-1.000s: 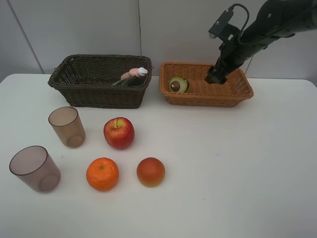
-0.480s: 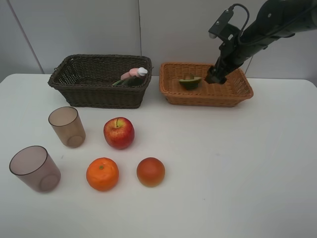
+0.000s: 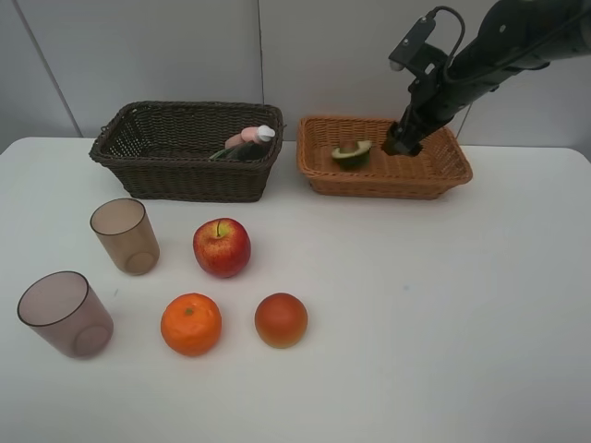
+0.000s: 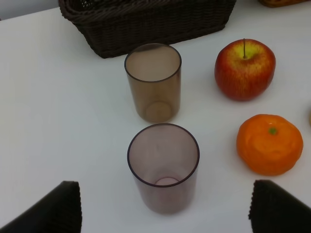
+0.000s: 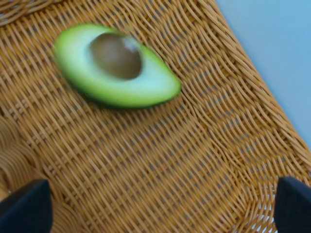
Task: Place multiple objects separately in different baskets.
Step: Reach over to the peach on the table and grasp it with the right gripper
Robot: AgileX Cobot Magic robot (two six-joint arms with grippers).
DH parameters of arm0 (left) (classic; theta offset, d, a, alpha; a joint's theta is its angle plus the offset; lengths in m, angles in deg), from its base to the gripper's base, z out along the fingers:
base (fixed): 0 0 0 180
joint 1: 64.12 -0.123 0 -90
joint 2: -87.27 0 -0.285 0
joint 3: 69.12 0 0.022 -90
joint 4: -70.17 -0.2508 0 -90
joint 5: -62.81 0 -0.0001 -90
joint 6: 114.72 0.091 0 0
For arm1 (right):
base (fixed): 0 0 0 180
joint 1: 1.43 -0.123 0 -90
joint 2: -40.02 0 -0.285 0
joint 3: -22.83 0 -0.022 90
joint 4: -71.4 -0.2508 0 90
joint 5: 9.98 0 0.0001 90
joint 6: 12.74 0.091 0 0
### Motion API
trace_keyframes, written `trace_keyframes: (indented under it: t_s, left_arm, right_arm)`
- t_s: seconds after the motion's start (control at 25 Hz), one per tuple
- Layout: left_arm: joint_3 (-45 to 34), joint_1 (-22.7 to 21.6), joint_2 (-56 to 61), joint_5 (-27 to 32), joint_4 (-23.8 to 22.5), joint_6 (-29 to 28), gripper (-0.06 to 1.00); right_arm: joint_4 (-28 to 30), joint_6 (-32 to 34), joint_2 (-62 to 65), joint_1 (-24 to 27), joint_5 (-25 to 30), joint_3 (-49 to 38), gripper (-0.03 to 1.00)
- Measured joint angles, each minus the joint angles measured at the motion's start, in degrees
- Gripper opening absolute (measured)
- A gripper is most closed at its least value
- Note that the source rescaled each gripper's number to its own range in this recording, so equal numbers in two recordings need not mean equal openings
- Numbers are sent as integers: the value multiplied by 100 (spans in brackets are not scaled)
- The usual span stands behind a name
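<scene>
Ext high: white worktop (image 3: pixel 443 323); dark brown wicker basket (image 3: pixel 185 175) at back left, light orange-tan wicker basket (image 3: pixel 388 185) just beside it on the right, not touching; pink spray bottle (image 3: pixel 242 138) w/ white cap lies in the dark basket's right end, dark pump bottle (image 3: pixel 242 152) next to it, partly hidden by the wall; halved avocado (image 3: pixel 352 153) in the left half of the tan basket, cut face up, tilted; right hand (image 3: pixel 397 145) reaches down into the same basket right of the avocado, near but apart from it; in front of the baskets on the worktop: 2 translucent brownish cups upright, rear cup (image 3: pixel 125 235) and front cup (image 3: pixel 65 314) near the left edge; red apple (image 3: pixel 222 247) right of the rear cup; orange (image 3: pixel 191 324) and orange-red fruit (image 3: pixel 281 319) side by side in front of the apple, none touching; left arm not visible here.

L wrist: left hand (image 4: pixel 165 213) w/ both dark tips far apart, nothing gripped; front cup stands ahead, in line w/ the gap; rear cup beyond it, then dark basket; apple and orange off to one side.

R wrist: right hand tips spread wide, empty; only tan basket floor between them; avocado lies ahead, pit showing, slightly blurred, clear of both tips.
</scene>
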Motion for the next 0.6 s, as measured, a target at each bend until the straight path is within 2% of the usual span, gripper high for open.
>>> trace_keyframes:
  t_s: [0.28,0.6]
  left_arm:
    - [0,0,0,0,0,0,94]
    - [0,0,0,0,0,0,94]
  right_arm:
    - [-14,0,0,0,41,0,94]
    - [-223,0,263,0,880,0,94]
